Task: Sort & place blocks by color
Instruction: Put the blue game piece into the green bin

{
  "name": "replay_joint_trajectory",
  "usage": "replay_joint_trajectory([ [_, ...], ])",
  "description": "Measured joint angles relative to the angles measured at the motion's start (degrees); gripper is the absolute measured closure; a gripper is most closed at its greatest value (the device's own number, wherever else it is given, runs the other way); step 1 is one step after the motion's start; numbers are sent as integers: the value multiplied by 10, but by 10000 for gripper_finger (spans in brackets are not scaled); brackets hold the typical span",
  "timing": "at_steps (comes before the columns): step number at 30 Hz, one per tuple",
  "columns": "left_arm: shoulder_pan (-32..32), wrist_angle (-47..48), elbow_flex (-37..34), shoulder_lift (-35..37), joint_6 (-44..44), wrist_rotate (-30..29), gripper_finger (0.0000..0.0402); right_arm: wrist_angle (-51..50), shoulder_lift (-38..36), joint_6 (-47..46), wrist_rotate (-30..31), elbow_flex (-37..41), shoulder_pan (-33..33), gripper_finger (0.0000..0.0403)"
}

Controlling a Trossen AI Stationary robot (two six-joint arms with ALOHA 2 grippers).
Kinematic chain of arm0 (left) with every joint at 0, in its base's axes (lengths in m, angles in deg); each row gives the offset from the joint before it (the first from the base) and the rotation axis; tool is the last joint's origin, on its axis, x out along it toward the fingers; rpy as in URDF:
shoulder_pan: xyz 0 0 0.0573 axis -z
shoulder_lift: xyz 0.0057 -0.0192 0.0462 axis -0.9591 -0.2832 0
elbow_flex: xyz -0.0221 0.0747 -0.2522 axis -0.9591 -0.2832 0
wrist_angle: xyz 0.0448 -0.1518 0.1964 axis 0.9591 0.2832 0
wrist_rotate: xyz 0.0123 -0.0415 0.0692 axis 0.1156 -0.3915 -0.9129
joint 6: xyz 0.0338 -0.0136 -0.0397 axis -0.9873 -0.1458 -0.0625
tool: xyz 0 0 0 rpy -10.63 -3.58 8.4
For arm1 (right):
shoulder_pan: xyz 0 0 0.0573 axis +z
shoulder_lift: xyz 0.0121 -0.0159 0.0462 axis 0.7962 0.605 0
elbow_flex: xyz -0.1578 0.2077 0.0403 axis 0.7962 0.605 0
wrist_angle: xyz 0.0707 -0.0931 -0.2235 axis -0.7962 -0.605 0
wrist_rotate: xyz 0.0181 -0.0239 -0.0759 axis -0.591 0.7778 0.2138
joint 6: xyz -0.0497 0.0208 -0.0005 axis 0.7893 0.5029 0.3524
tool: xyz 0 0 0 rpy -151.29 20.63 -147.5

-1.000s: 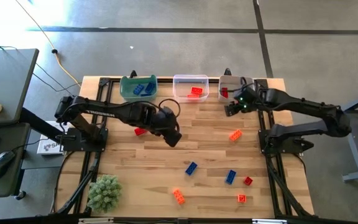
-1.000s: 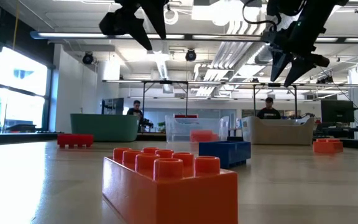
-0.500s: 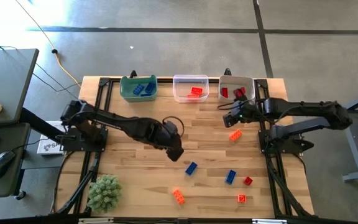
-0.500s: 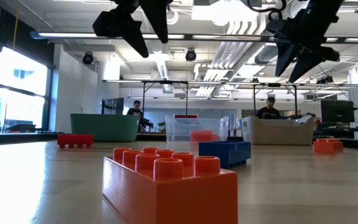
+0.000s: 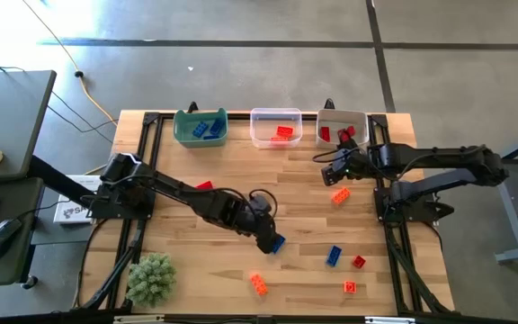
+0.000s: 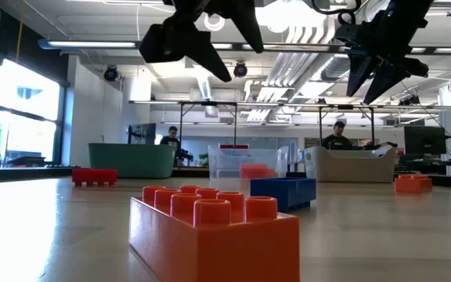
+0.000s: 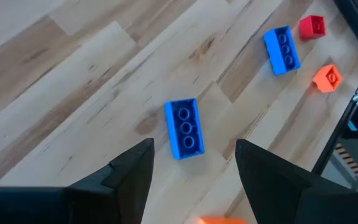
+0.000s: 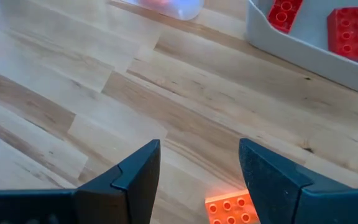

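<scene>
1. My left gripper [image 5: 271, 241] is stretched out over the middle of the table [image 5: 196, 225], fingers spread wide and holding nothing. In my left wrist view the blue block [image 7: 184, 129] sits right between the fingertips, flat on the wood.
2. My right gripper [image 5: 329, 173] hangs near the far right of the table, jaws apart and empty too, with an orange block [image 5: 340, 195] lying just beside it on the wood.
3. Bins along the far edge: green bin [image 5: 181, 132] has blue blocks in it, clear bin [image 5: 261, 118] has two red-orange ones, white bin [image 5: 331, 117] has red ones.
4. Loose blocks on the table: a red block [image 5: 204, 185] on the left side, another blue block [image 5: 334, 256], a small red block [image 5: 358, 262], plus two orange ones [image 5: 258, 284] along the near edge.
5. A fuzzy green clump [image 5: 150, 278] sits in the near left corner.
</scene>
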Motion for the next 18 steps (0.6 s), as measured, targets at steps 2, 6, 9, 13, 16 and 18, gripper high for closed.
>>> replay_joint_trajectory([
  [2,2,-5,0,-5,0,-1,186,0,3,10,-14,0,0,197],
  [6,8,15,0,-5,-17,-1,186,26,15,26,-46,0,12,197],
  [9,16,61,0,4,-18,-2,186,74,26,49,-52,0,41,197],
  [13,25,136,0,24,-17,-3,186,152,47,93,-59,0,85,197],
  [16,31,190,0,34,-14,-15,186,214,69,147,-70,0,116,197],
  [18,34,213,0,40,-12,-18,186,253,88,187,-78,0,134,197],
])
